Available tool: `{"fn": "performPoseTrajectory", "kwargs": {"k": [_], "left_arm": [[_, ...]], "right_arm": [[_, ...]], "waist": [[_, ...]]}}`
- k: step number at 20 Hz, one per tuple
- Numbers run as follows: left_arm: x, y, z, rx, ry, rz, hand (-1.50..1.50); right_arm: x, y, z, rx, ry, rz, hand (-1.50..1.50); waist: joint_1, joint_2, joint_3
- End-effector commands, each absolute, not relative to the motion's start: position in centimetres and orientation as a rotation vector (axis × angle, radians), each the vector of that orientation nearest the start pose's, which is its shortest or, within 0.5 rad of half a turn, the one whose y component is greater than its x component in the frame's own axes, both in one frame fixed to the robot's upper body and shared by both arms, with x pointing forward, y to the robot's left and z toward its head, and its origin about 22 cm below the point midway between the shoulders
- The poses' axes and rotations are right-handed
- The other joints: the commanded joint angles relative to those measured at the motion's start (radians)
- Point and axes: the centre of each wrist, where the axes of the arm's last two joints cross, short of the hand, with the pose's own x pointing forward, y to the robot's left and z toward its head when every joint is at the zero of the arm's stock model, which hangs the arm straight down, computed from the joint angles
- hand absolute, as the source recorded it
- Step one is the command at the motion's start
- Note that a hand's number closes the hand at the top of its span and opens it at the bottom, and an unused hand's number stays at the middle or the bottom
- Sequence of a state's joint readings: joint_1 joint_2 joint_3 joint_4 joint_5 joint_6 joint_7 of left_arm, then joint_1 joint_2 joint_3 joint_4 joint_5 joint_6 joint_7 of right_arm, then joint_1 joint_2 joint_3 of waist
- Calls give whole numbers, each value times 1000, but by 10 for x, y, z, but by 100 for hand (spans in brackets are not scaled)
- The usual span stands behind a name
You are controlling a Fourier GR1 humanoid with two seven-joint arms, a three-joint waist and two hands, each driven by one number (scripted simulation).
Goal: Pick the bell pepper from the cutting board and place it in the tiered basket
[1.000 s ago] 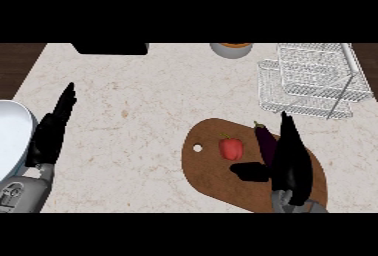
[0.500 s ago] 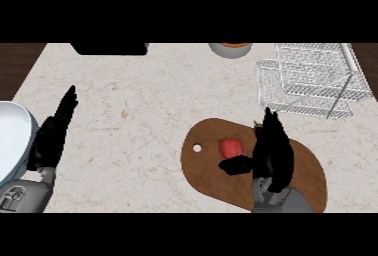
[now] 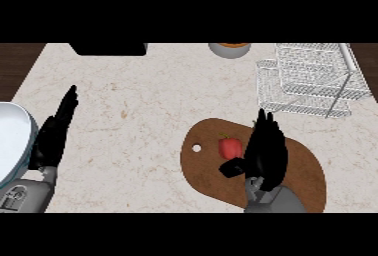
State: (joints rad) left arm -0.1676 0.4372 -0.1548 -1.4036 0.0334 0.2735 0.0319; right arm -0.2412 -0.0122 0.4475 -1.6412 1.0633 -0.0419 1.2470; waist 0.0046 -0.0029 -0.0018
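Brown cutting board (image 3: 303, 172) nearest, at 5 o'clock on pale counter (image 3: 148, 105). Right hand (image 3: 264, 150) over it, fingers over purple eggplant, thumb just beside red bell pepper (image 3: 229, 147). Pepper lying on board near its hanging hole. Left hand (image 3: 55, 132) at 9 o'clock, open, resting beside white plate (image 3: 13, 140). Wire tiered basket (image 3: 314, 80) farther off at 1 o'clock, well apart from pepper.
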Motion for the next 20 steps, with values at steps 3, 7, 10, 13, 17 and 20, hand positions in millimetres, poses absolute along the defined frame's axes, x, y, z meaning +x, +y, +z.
{"fn": "performPoseTrajectory", "kwargs": {"k": [3,7,10,13,17,20], "left_arm": [[271,296,19,434,-1524,-248,0],[285,294,30,433,-1532,-232,0],[286,292,34,422,-1540,-224,0],[280,296,27,424,-1526,-235,0],[280,302,37,422,-1526,-248,0],[288,292,39,446,-1535,-229,0]], "right_arm": [[262,-90,75,-1072,-659,423,-150],[265,-89,66,-1071,-635,428,-150],[259,-91,52,-1058,-612,404,-150],[258,-90,43,-1041,-600,397,-150],[265,-93,48,-1039,-586,401,-150],[263,-90,44,-1033,-588,403,-150]], "waist": [[9,0,0],[2,3,0],[0,2,1],[7,2,1],[8,1,1],[0,3,1]]}}
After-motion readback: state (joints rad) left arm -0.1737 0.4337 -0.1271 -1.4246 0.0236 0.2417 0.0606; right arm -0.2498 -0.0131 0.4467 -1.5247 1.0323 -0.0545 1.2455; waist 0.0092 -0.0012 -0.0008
